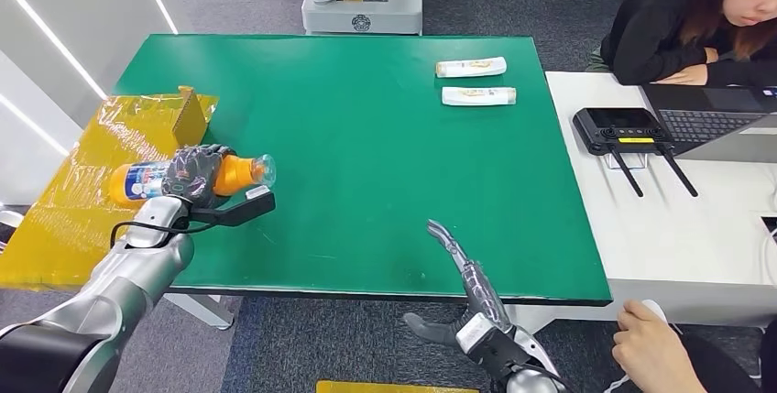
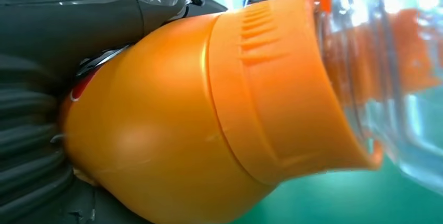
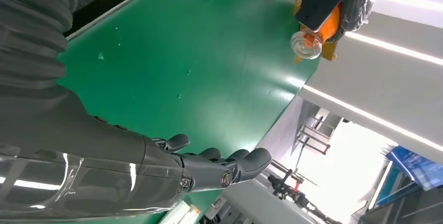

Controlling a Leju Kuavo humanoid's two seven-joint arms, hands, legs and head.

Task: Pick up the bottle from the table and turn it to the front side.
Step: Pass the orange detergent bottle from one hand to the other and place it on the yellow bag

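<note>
Bottle, opaque orange plastic with a clear cap, an orange shoulder and a blue-and-white label, lies on its side in the left hand, lifted off the green bench at the bench's left edge, towards the near corner. The dark fingers wrap round its middle, so the label end sticks out to the left and the clear capped end points in over the green surface. In the left wrist view the orange shoulder sits against the grey ribbed cover, with the clear cap beyond it.

On the bench's left end lies a yellow sheet of crinkled wrap with a small yellow cardboard box standing on it, close behind the held bottle.

The right hand hangs over the near edge of the bench, right of its middle, fingers straight and apart, holding nothing.

Near the far right corner two white tubes lie side by side, well apart from the bottle. Beyond the right edge stands a white desk with a black remote controller and a laptop; one person leans on it, and another person's hand shows at its near corner.
</note>
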